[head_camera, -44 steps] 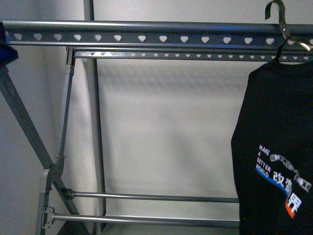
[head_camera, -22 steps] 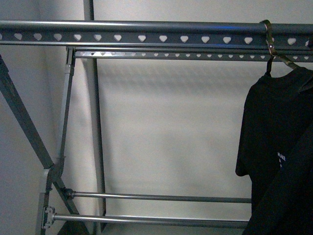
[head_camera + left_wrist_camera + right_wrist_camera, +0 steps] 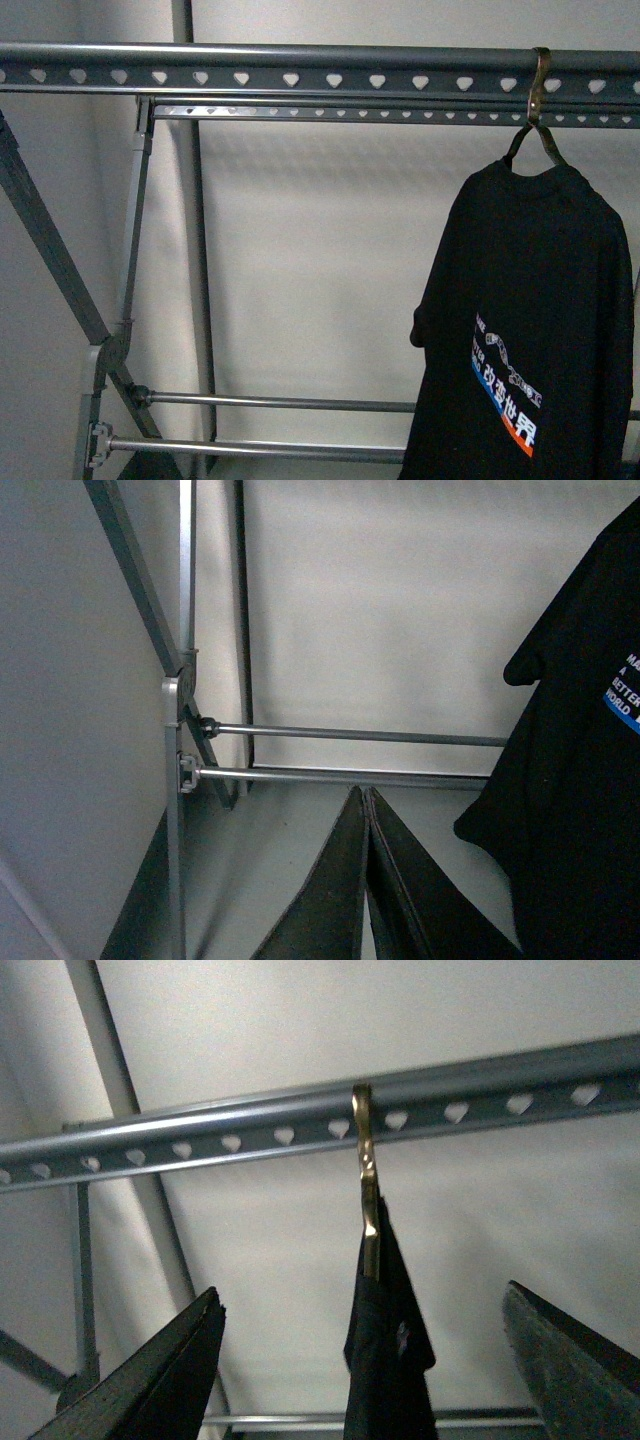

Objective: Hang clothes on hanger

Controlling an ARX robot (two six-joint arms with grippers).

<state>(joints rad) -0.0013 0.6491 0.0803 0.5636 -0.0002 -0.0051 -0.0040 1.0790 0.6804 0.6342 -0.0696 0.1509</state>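
Observation:
The black T-shirt [image 3: 535, 330] with white lettering and a blue-orange stripe hangs by a brass-coloured hook [image 3: 538, 85] from the grey rack's top rail [image 3: 300, 62], at the right in the front view. Neither gripper shows in the front view. In the right wrist view my right gripper [image 3: 365, 1305] is open and empty, its jaws wide apart either side of the hanging shirt [image 3: 385, 1370] and hook [image 3: 366, 1175], away from them. In the left wrist view my left gripper [image 3: 367, 792] is shut and empty, with the shirt [image 3: 575, 780] off to one side.
The rack's slanted legs [image 3: 50, 250] and two low cross bars [image 3: 270, 402] stand at the left and bottom of the front view, before a plain white wall. A second punched rail [image 3: 340, 112] runs behind the top rail.
The shirt's hook went from above the rail onto it and slid slightly left. The shirt swung round and now hangs free, print showing; the dark shape at lower right is gone.

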